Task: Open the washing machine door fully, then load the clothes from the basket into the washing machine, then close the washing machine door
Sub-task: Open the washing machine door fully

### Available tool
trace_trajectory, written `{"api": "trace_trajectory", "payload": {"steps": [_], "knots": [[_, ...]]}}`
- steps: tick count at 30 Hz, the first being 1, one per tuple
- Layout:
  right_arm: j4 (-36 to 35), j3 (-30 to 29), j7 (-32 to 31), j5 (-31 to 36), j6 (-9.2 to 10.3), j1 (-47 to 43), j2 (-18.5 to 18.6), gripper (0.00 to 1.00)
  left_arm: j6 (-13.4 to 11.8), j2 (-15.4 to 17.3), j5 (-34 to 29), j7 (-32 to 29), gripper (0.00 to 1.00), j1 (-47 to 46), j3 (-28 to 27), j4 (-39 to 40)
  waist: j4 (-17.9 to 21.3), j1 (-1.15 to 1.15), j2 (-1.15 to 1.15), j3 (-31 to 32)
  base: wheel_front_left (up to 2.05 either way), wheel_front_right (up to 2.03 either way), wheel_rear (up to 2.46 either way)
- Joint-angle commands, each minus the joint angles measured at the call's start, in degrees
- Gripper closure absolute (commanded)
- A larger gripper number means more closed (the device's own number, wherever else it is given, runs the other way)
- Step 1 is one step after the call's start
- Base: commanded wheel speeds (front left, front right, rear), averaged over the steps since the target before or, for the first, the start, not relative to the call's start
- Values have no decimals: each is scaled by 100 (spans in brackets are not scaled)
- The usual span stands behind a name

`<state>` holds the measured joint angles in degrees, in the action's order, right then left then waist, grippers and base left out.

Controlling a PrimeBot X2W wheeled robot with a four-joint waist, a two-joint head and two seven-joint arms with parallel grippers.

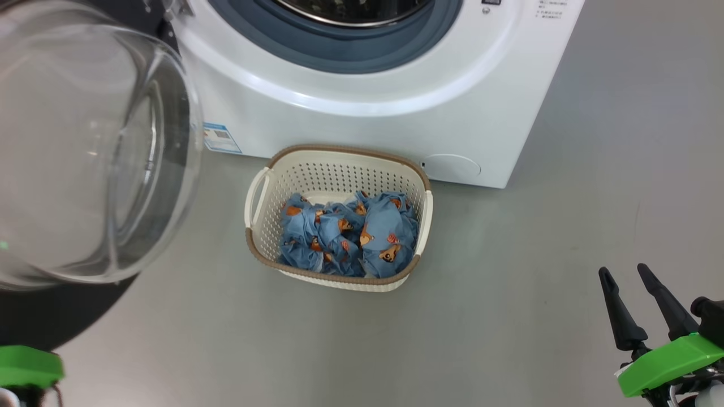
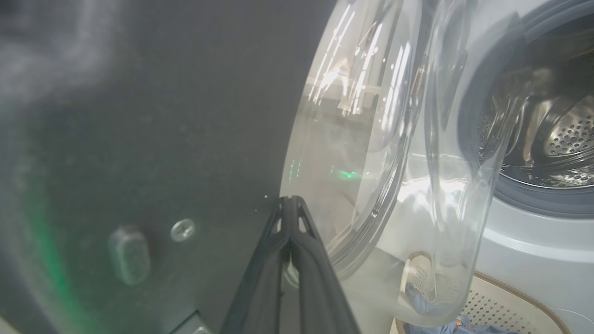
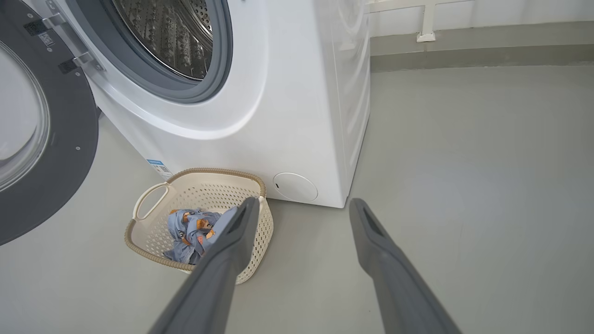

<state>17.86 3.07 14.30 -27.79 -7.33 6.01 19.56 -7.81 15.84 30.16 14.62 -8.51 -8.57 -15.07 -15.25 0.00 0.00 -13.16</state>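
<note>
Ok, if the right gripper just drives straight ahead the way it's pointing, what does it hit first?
Most likely the washing machine, low on its front by the round cap: the open right gripper frames that spot. The basket lies left of that line. Depth is uncertain.

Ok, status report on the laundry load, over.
Left gripper shut, at the open washing machine door. Right gripper open, empty, right of basket. Clothes in basket, before washing machine. Drum opening unblocked.

Clothes [image 1: 348, 234] in basket [image 1: 339, 164] before washing machine [image 1: 362, 113].
</note>
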Motion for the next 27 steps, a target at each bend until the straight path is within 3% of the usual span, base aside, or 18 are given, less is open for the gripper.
{"api": "trace_trajectory", "payload": {"steps": [1,27], "knots": [[-140,139,70,61,-16,104,106,0,-28,354,-14,32,100,-318,-345,1,37,0,0,-87,0,0,0],[-269,119,70,106,-16,456,206,0,543,1174,-859,38,100,-1760,-2184,-1761,147,0,0,-829,0,0,0]]}}
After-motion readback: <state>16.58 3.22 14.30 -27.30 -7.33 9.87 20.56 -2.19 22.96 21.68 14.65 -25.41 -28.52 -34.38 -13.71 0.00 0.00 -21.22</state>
